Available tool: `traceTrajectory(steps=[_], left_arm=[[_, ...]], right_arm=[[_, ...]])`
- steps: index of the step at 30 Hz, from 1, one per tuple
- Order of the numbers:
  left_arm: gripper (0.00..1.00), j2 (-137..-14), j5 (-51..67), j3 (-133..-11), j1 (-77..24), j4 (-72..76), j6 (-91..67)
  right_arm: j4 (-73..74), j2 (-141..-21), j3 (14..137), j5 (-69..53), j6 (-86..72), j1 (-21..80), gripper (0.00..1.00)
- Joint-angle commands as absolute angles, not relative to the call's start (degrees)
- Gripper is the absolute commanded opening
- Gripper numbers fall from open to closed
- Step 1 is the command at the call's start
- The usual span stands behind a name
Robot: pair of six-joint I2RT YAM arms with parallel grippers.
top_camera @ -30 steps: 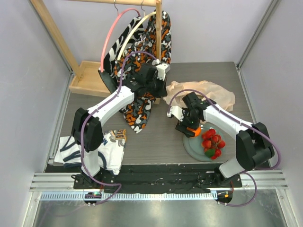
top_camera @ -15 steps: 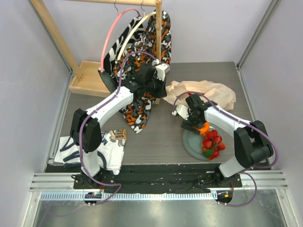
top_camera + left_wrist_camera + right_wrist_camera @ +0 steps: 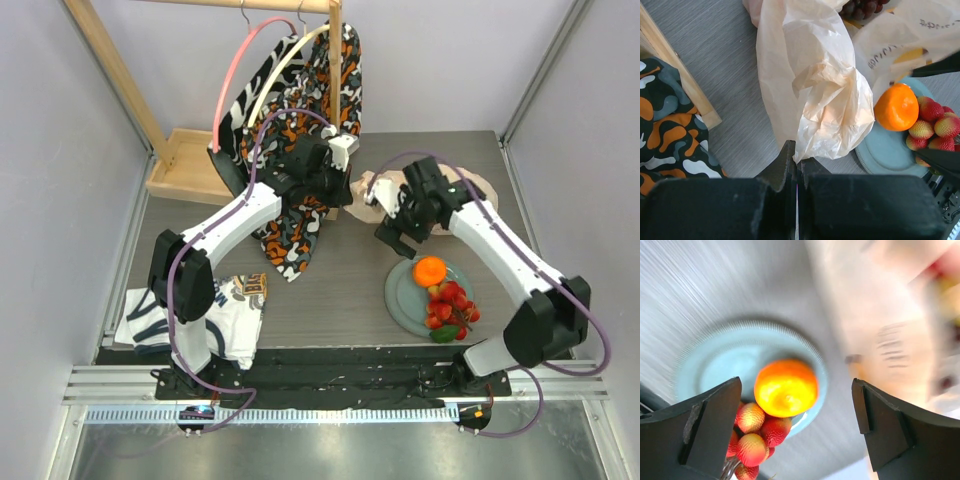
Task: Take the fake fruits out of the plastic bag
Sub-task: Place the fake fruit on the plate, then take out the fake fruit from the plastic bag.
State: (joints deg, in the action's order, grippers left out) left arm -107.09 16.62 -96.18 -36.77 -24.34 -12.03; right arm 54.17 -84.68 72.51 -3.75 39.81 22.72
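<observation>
Dark lettering (image 3: 881, 55) on the plastic bag (image 3: 815, 90) is too blurred to read.

A patterned cloth (image 3: 340, 80) hangs on the far wooden rack (image 3: 115, 68). A white shirt (image 3: 235, 330) lies near left, a plate (image 3: 402, 296) near right.

orange (image 3: 429, 270), berry cluster (image 3: 450, 308) on plate (image 3: 402, 299); bag (image 3: 810, 75) behind plate

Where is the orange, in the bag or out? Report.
Out. The orange sits on the plate beside the red berry cluster, outside the plastic bag; the open right gripper is apart from it.
</observation>
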Motion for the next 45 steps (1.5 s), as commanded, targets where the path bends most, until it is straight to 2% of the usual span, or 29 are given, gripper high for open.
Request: traceTrajectory(steps=[1,6,9,10,12,13,16,20,32,38,42,45], left_arm=[[0.0,-105.82,18.28,-98.61,-36.91,-22.41,-13.0],[0.0,-105.56,19.24,-98.26,-36.91,-22.41,-13.97],[0.0,-104.5,20.3,-97.04,-36.91,-22.15,-14.85],[0.0,-104.07,20.65,-96.86,-36.91,-22.06,-15.11],[0.0,-103.71,21.35,-96.68,-36.91,-22.15,-15.29],[0.0,-103.54,21.27,-96.68,-36.91,-22.06,-15.55],[0.0,-103.27,21.27,-97.03,-36.91,-21.71,-15.99],[0.0,-102.57,22.59,-97.73,-36.91,-21.44,-16.61],[0.0,-96.42,30.4,-93.7,-36.91,-22.32,-18.11],[0.0,-93.69,31.02,-89.66,-36.91,-23.64,-16.09],[0.0,-92.64,32.69,-86.75,-37.0,-23.73,-14.59],[0.0,-92.55,32.87,-84.99,-37.09,-22.68,-15.12]], right_arm=[[63.19,-77.35,83.74,-17.56,38.76,22.59,1.0],[53.01,-76.46,84.47,-11.0,29.45,22.41,0.98],[47.03,-80.48,84.72,-6.42,27.08,21.89,0.78],[45.98,-81.99,85.16,-6.33,26.72,21.8,0.63],[45.18,-86.45,85.52,-4.23,25.93,21.71,0.51],[43.61,-87.44,84.65,-3.17,26.19,21.62,0.42],[39.39,-89.55,79.12,1.74,28.38,21.71,0.37],[36.83,-92.72,77.34,5.01,28.57,21.45,0.35],[35.86,-102.82,85.78,8.25,27.16,19.87,0.35],[36.56,-105.64,88.76,11.42,26.63,12.49,0.36],[38.93,-107.31,91.31,11.51,26.9,8.44,0.38],[39.98,-107.14,91.93,7.4,26.46,8.17,0.45]])
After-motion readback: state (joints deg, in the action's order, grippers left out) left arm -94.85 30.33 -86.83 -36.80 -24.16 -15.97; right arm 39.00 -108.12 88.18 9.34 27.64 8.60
